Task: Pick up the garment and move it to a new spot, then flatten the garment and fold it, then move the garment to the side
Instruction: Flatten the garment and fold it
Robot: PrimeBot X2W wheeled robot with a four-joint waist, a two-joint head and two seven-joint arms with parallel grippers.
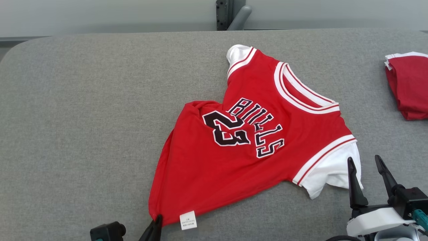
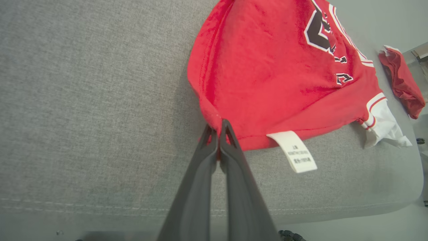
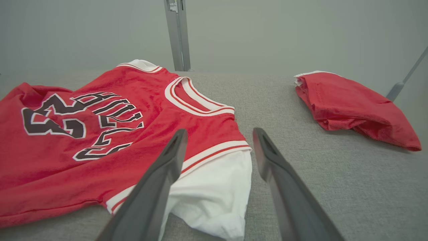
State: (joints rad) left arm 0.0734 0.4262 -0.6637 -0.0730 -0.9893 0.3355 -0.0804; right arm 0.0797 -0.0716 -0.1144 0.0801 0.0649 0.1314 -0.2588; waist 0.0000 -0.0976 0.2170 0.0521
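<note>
The garment [image 1: 254, 134] is a red jersey with white sleeves, black lettering and the number 23, spread loosely on the grey table [image 1: 83, 117] with its neck toward the far right. Its bottom hem corner at the near left is pinched in my left gripper [image 1: 156, 219], which is shut on the cloth [image 2: 260, 67]; in the left wrist view the fingertips [image 2: 218, 129] meet on the hem beside a white care label [image 2: 296, 152]. My right gripper [image 1: 365, 161] stands open just right of the near white sleeve [image 3: 214, 187], its fingers [image 3: 174, 150] above the sleeve edge, holding nothing.
A second red garment [image 1: 409, 85] lies folded at the table's right edge, also in the right wrist view [image 3: 351, 107]. A dark post [image 1: 227, 15] rises behind the table's far edge. Bare grey table surface stretches to the left of the jersey.
</note>
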